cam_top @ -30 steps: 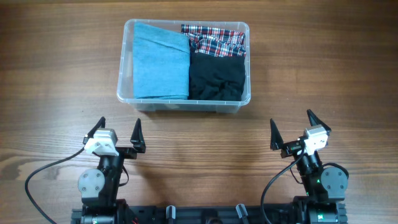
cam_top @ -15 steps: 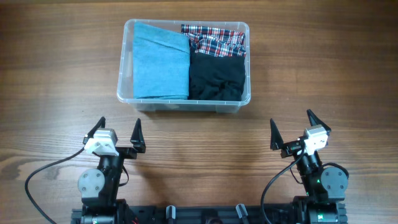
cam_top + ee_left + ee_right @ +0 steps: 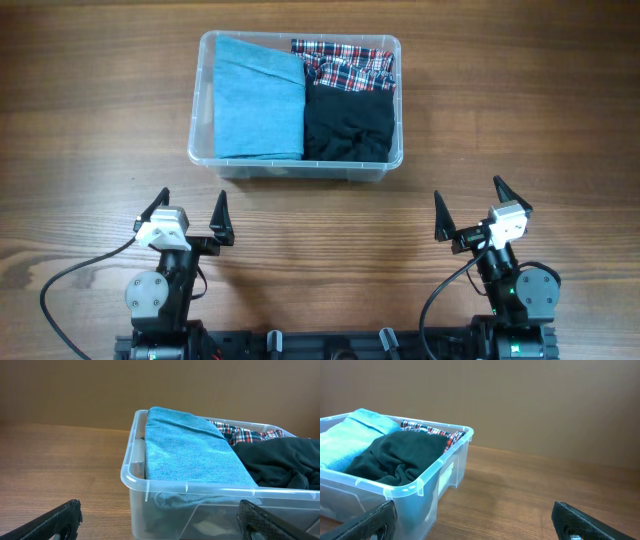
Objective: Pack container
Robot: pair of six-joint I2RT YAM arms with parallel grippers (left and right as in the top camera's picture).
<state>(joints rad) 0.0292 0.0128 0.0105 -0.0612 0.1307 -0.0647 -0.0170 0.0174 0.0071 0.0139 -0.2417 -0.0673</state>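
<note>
The clear plastic container (image 3: pixel 207 152) stands at the table's far middle. Inside lie a folded light blue cloth (image 3: pixel 258 98) on the left, a plaid cloth (image 3: pixel 345 62) at the back right and a black cloth (image 3: pixel 348 126) at the front right. My left gripper (image 3: pixel 187 215) is open and empty, near the front edge, well short of the container. My right gripper (image 3: pixel 470 208) is open and empty at the front right. The left wrist view shows the container (image 3: pixel 131 476) close ahead between the jaws (image 3: pixel 165 522). The right wrist view shows the container (image 3: pixel 427 480) to the left of the jaws (image 3: pixel 480 522).
The wooden table (image 3: pixel 90 130) surrounds the container on all sides. Cables run from both arm bases at the near edge. A plain brown wall (image 3: pixel 545 400) stands behind the table.
</note>
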